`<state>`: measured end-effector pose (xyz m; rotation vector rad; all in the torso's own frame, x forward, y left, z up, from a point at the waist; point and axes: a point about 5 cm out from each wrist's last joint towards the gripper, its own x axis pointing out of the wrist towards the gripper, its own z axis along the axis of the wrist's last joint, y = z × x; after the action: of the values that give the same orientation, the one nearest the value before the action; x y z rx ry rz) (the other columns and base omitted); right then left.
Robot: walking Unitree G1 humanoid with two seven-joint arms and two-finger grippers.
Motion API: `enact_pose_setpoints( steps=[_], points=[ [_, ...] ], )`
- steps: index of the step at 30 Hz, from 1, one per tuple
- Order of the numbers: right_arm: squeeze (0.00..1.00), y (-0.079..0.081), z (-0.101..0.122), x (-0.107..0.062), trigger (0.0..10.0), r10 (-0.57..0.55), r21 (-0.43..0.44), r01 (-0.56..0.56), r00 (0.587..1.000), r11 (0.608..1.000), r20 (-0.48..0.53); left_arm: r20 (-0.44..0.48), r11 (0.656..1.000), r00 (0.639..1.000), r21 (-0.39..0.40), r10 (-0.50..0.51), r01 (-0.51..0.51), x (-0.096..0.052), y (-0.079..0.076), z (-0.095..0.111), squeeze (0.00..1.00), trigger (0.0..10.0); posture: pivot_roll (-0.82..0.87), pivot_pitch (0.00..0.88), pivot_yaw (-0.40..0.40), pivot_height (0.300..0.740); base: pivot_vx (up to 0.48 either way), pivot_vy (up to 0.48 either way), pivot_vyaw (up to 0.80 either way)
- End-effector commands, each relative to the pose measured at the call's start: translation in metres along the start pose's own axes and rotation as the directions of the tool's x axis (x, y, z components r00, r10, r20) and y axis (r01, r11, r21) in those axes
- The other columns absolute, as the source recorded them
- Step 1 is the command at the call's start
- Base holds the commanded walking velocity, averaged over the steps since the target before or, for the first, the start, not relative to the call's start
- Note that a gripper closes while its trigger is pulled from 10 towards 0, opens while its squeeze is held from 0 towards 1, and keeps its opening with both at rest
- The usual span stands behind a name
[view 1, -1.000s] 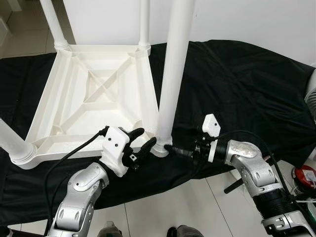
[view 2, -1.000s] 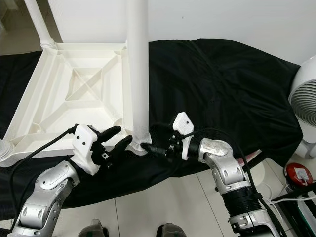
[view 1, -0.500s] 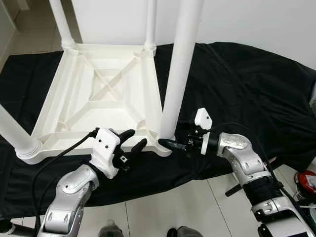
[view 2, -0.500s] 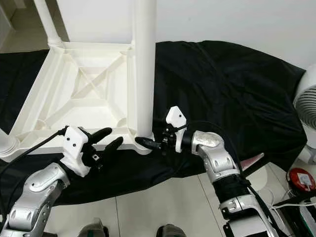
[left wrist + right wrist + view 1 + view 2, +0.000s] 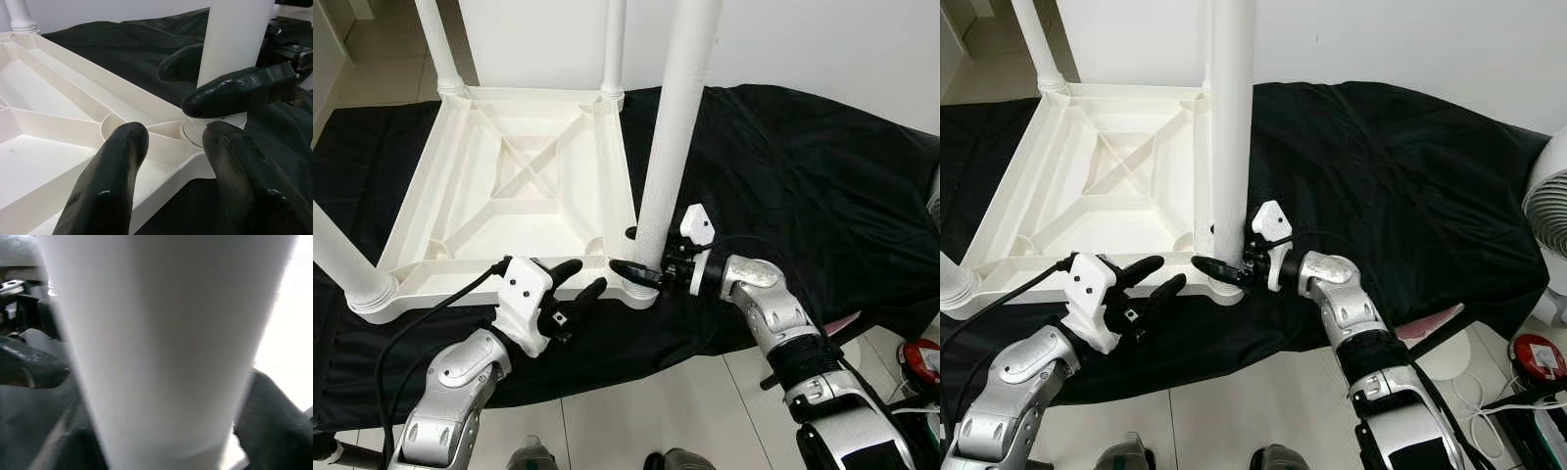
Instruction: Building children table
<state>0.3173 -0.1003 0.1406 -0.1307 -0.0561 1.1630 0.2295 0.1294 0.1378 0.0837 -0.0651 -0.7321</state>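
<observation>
Straddling near table leg base, right pincer open around it; left pincer open beside upturned white tabletop corner.

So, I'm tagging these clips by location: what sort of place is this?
Probably a room in a home: tiled floor, white wall, a white fan, and an upturned plastic table on a black cloth.

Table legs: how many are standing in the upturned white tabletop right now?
4. Far-left corner leg, far-right corner leg, near-left corner leg, and near-right corner leg, whose base the right gripper straddles.
</observation>
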Motion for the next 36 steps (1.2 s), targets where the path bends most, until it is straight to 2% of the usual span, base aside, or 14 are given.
enact_pose_setpoints(
  steps=[1, 12, 13, 14, 23, 28, 29, 30, 31, 32, 33, 34, 35, 36],
  points=[
    [0.00, -0.007, -0.001, -0.010, 0.0, -0.021, -0.002, 0.021, 1.000, 1.000, -0.008, 0.009, 1.000, 1.000, 0.007, -0.015, 0.015, 0.002, -0.002, 0.002, 0.00, 10.0, 0.11, 0.026, -0.042, 0.740, 0.000, 0.000, 0.00],
    [0.00, -0.015, -0.004, -0.027, 0.0, -0.115, 0.009, 0.115, 0.993, 0.993, -0.023, 0.024, 0.998, 0.998, 0.006, -0.058, 0.058, 0.011, -0.009, 0.003, 0.00, 10.0, 0.08, 0.038, -0.035, 0.740, 0.000, 0.000, 0.00],
    [0.00, -0.016, -0.006, -0.027, 0.5, -0.161, 0.011, 0.162, 0.986, 0.987, -0.033, 0.027, 0.998, 0.998, 0.009, -0.062, 0.062, 0.015, -0.010, 0.003, 0.00, 10.0, 0.08, 0.040, -0.034, 0.740, 0.000, 0.000, 0.00],
    [0.00, -0.017, -0.009, -0.027, 10.0, -0.240, 0.014, 0.241, 0.969, 0.970, -0.057, 0.036, 0.998, 0.997, 0.008, -0.065, 0.064, 0.021, -0.011, 0.004, 0.00, 10.0, 0.08, 0.044, -0.037, 0.740, 0.000, 0.000, 0.00],
    [0.00, -0.009, -0.010, -0.022, 10.0, -0.476, 0.039, 0.477, 0.879, 0.878, -0.043, 0.048, 0.997, 0.996, -0.013, -0.073, 0.074, 0.031, -0.016, 0.008, 0.00, 10.0, 0.07, 0.048, -0.028, 0.740, 0.000, 0.000, 0.00],
    [0.00, -0.002, -0.010, -0.020, 10.0, -0.612, 0.072, 0.614, 0.789, 0.786, -0.048, 0.044, 0.998, 0.997, -0.022, -0.065, 0.066, 0.036, -0.015, 0.008, 0.00, 10.0, 0.06, 0.045, -0.021, 0.740, 0.000, 0.000, 0.00],
    [0.00, -0.001, -0.010, -0.020, 10.0, -0.669, 0.086, 0.672, 0.741, 0.736, -0.056, 0.044, 0.998, 0.997, -0.026, -0.060, 0.062, 0.038, -0.014, 0.008, 0.00, 10.0, 0.05, 0.045, -0.019, 0.740, 0.000, 0.000, 0.00],
    [0.00, -0.001, -0.011, -0.021, 10.0, -0.748, 0.103, 0.751, 0.660, 0.653, -0.070, 0.038, 0.998, 0.998, -0.032, -0.046, 0.048, 0.042, -0.013, 0.009, 0.00, 10.0, 0.05, 0.045, -0.014, 0.740, 0.000, 0.000, 0.00],
    [0.00, -0.001, -0.011, -0.021, 10.0, -0.748, 0.103, 0.751, 0.660, 0.653, -0.070, 0.038, 0.998, 0.998, -0.032, -0.046, 0.048, 0.042, -0.013, 0.009, 0.00, 10.0, 0.05, 0.045, -0.014, 0.740, 0.000, 0.000, 0.00],
    [0.00, 0.000, -0.012, -0.022, 10.0, -0.811, 0.115, 0.815, 0.578, 0.568, -0.091, 0.032, 0.999, 0.999, -0.041, -0.032, 0.033, 0.045, -0.012, 0.009, 0.00, 10.0, 0.04, 0.042, -0.010, 0.740, 0.000, 0.000, 0.00],
    [0.00, 0.000, -0.012, -0.022, 10.0, -0.811, 0.115, 0.815, 0.578, 0.568, -0.091, 0.032, 0.999, 0.999, -0.041, -0.032, 0.033, 0.045, -0.012, 0.009, 0.00, 10.0, 0.04, 0.042, -0.010, 0.740, 0.000, 0.000, 0.00],
    [0.00, 0.001, -0.014, -0.023, 10.0, -0.869, 0.124, 0.875, 0.482, 0.468, -0.117, 0.027, 0.998, 0.999, -0.062, -0.018, 0.020, 0.048, -0.012, 0.009, 0.00, 10.0, 0.04, 0.040, -0.008, 0.740, 0.000, 0.000, 0.00],
    [0.00, 0.001, -0.014, -0.023, 10.0, -0.869, 0.124, 0.875, 0.482, 0.468, -0.117, 0.027, 0.998, 0.999, -0.062, -0.018, 0.020, 0.048, -0.012, 0.009, 0.00, 10.0, 0.04, 0.040, -0.008, 0.740, 0.000, 0.000, 0.00],
    [0.00, 0.002, -0.015, -0.024, 10.0, -0.896, 0.127, 0.904, 0.424, 0.408, -0.134, 0.024, 0.997, 1.000, -0.076, -0.010, 0.012, 0.051, -0.012, 0.010, 0.00, 10.0, 0.04, 0.040, -0.008, 0.740, 0.000, 0.000, 0.00]
  ],
)
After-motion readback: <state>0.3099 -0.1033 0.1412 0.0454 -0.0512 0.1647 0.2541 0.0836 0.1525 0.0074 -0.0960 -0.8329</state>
